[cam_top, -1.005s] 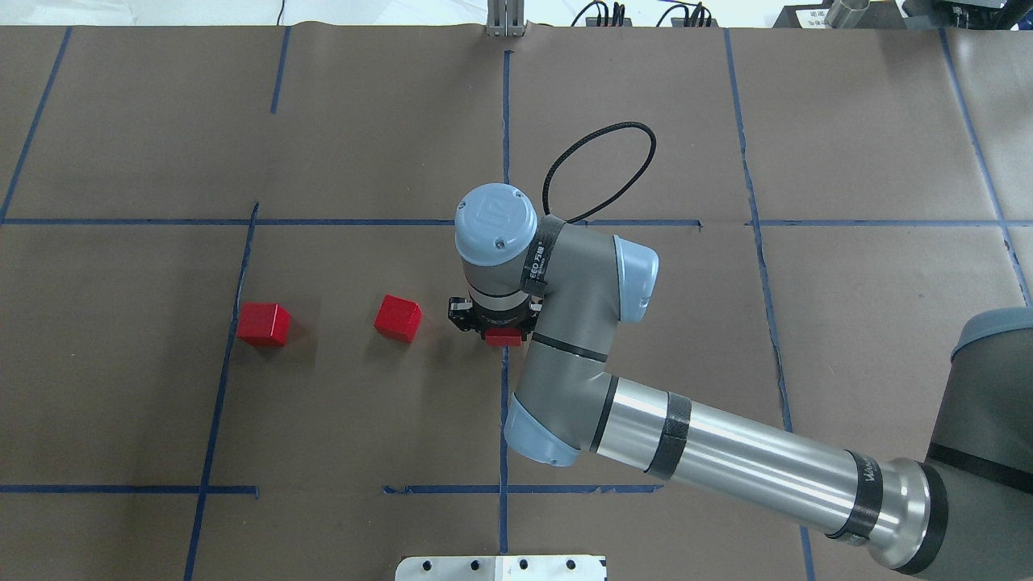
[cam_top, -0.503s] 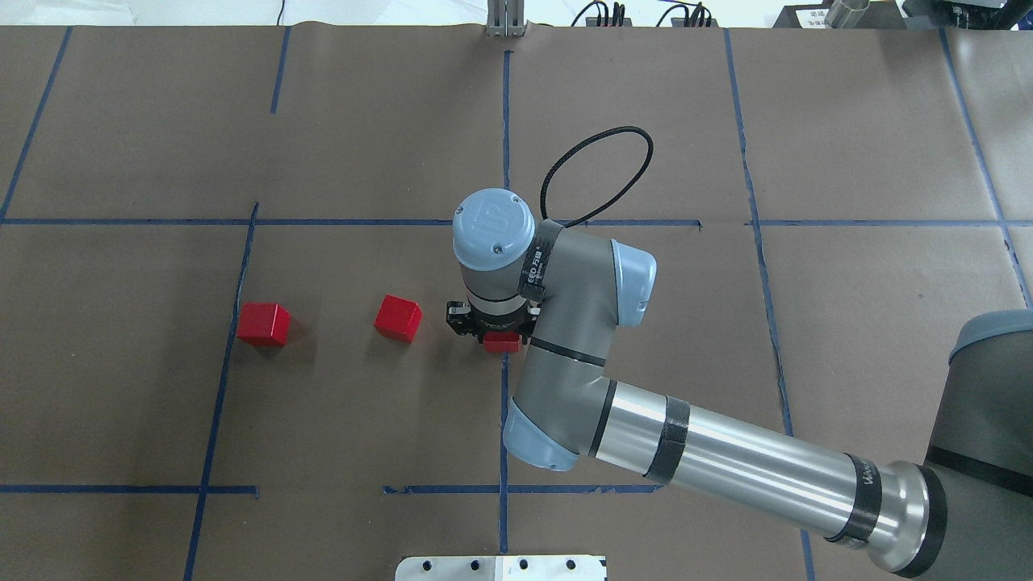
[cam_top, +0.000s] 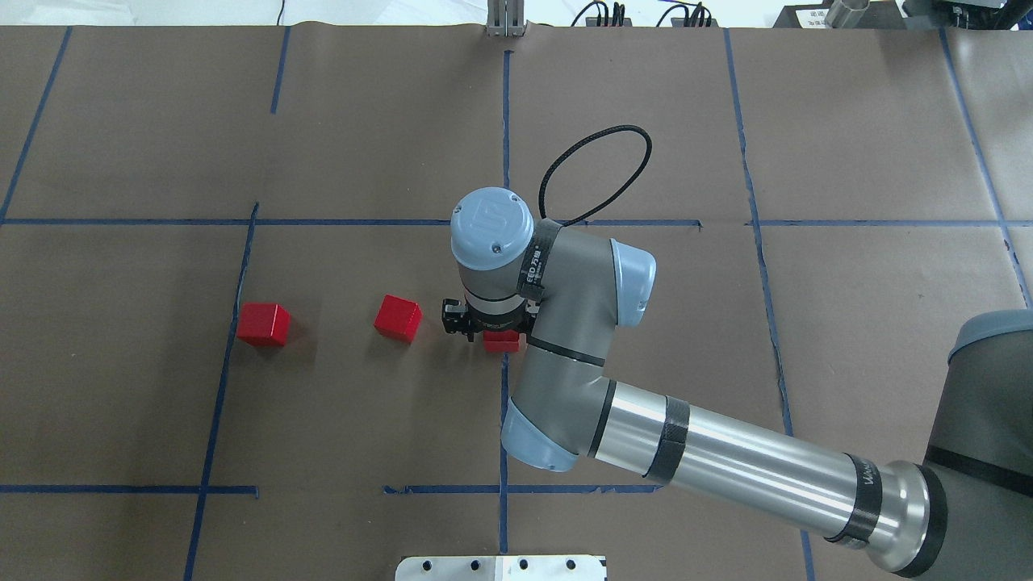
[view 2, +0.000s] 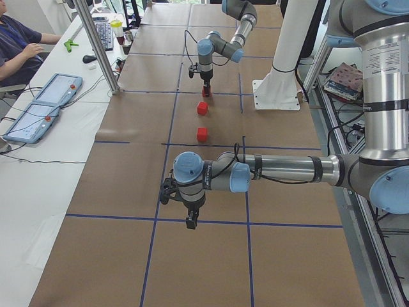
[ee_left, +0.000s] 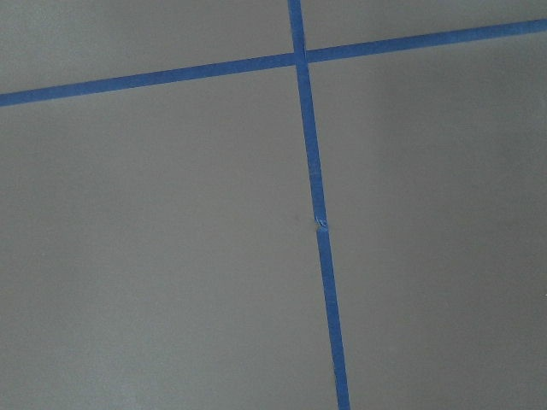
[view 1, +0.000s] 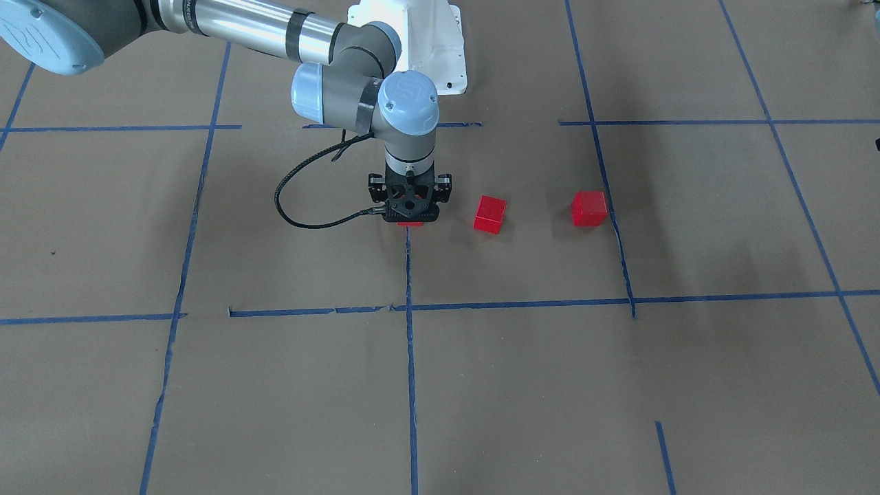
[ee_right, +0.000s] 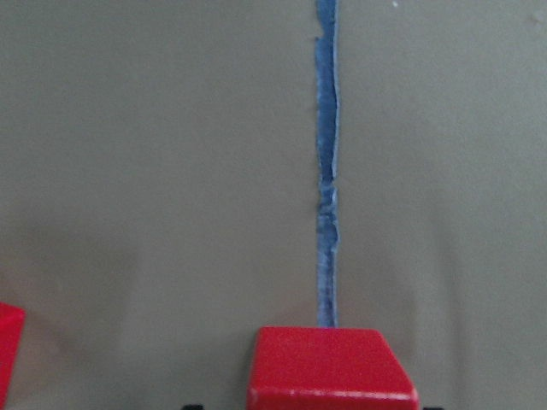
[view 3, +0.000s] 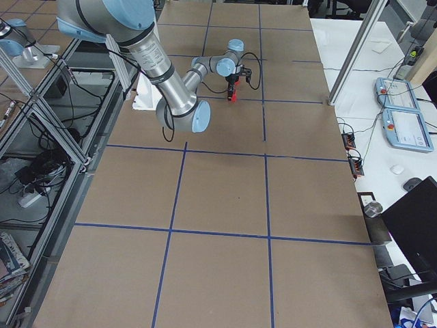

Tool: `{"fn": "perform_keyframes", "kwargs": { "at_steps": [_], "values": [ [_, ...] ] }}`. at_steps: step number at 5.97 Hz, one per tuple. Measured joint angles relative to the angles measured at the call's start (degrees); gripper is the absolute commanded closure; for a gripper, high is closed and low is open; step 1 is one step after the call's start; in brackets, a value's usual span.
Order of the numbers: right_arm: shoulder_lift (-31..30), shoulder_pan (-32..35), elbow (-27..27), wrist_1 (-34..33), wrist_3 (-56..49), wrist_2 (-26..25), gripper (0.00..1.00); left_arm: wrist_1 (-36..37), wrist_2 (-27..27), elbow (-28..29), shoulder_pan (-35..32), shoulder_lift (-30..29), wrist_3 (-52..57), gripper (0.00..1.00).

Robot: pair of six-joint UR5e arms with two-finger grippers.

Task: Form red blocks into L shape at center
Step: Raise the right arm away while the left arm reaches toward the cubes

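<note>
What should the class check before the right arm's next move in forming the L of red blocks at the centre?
1. Right gripper on first block: letting go, ok.
2. First block on centre tape line: ok.
3. First block resting on the paper: ok.
4. Second block touching first: not ok, gap between them.
5. Third block near centre: not ok, out by a side tape line.
6. Left gripper clear of the blocks: ok; open or shut, cannot tell.

right arm: silver tube, grey joint housings | wrist cap: pale blue, embossed logo, one screw | cable: black braided loop beside wrist cap | strap: black, white lettering, touching wrist cap | right hand: black, under wrist cap
</note>
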Motion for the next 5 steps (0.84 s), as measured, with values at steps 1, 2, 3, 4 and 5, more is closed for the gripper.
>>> {"fn": "perform_keyframes", "kwargs": {
  "at_steps": [1, 2, 3, 4, 5],
  "values": [
    [0.0, 1.6, 1.9, -0.2, -0.5, 0.5, 0.0, 0.0, 0.0, -0.1, 0.0, 0.0, 0.0, 0.0],
    [-0.1, 4.9, 4.0, -0.8, -2.2, 2.1, 0.0, -0.1, 0.0, -0.2, 0.0, 0.0, 0.0, 0.0],
    [-1.0, 9.8, 5.8, -2.0, -6.0, 6.0, 0.0, -0.1, 0.0, -0.3, 0.2, -0.2, 0.0, 0.0],
    [-4.4, 15.7, 8.6, -2.9, -11.9, 11.0, 0.0, -0.1, 0.2, -0.4, 1.0, -0.4, 0.0, 0.0],
    [-10.1, 22.2, 12.0, -3.2, -19.7, 15.8, 0.0, 0.0, 0.4, -0.6, 1.9, -0.7, -0.1, 0.0]
  ]
}}
